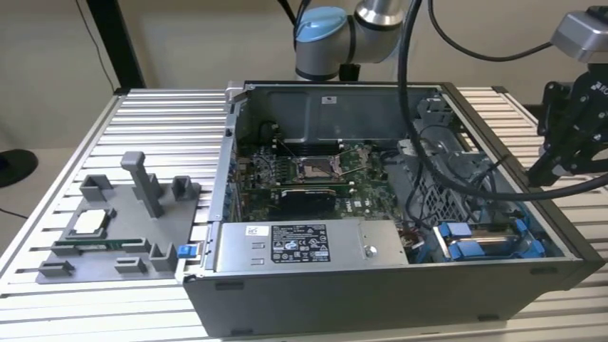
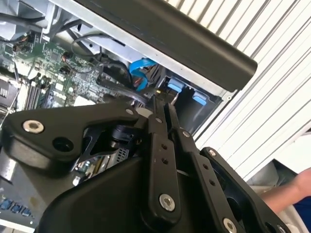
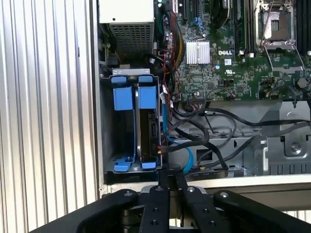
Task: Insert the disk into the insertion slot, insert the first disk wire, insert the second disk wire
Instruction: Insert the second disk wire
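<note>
The disk (image 3: 138, 127), silver in its bright blue frame, sits on edge inside the insertion slot (image 3: 108, 145), a dark bay in the case corner. In the exterior view the disk (image 1: 489, 239) lies at the case's front right between blue tabs. My gripper (image 3: 170, 178) is shut with nothing seen between the fingers, hovering just inside the case wall by the bay. In the exterior view the gripper (image 1: 554, 169) hangs above the case's right wall. Black wires (image 3: 204, 131) and a blue cable (image 3: 187, 159) lie loose beside the bay. The second wrist view shows the gripper (image 2: 162, 103) near that blue cable (image 2: 141, 73).
An open computer case (image 1: 380, 292) stands on a ribbed metal table (image 1: 161, 121). Inside are the motherboard (image 1: 304, 174) and a grey power-supply box (image 1: 304, 246). A grey fixture with parts (image 1: 114, 228) sits at the exterior view's left. A person's hand (image 2: 291, 189) is near the table edge.
</note>
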Robot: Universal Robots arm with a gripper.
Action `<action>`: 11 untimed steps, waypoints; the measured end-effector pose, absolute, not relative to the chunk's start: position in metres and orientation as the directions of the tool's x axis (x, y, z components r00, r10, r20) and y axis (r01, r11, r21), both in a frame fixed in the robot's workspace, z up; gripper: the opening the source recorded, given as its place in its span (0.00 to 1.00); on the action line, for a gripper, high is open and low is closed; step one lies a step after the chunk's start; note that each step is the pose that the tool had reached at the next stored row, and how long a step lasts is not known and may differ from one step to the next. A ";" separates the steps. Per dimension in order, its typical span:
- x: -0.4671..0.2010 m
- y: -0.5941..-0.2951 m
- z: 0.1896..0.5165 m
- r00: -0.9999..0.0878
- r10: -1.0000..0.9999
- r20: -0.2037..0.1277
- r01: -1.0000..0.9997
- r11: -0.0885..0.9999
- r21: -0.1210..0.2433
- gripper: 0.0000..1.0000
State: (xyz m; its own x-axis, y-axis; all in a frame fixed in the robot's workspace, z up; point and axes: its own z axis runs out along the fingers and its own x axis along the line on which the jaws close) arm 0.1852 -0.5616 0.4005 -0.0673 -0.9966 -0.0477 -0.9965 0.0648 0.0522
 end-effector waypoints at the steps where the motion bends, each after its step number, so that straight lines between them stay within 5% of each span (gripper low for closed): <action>1: 0.182 -0.562 0.401 -0.067 -0.997 -0.048 -0.997 0.065 0.047 0.00; 11: 0.146 -0.565 0.401 -0.065 -0.996 -0.053 -0.998 0.065 0.008 0.00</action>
State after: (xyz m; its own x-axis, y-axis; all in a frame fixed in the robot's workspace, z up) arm 0.1461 -0.5655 0.4005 -0.0650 -0.9965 -0.0532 -0.9979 0.0647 0.0077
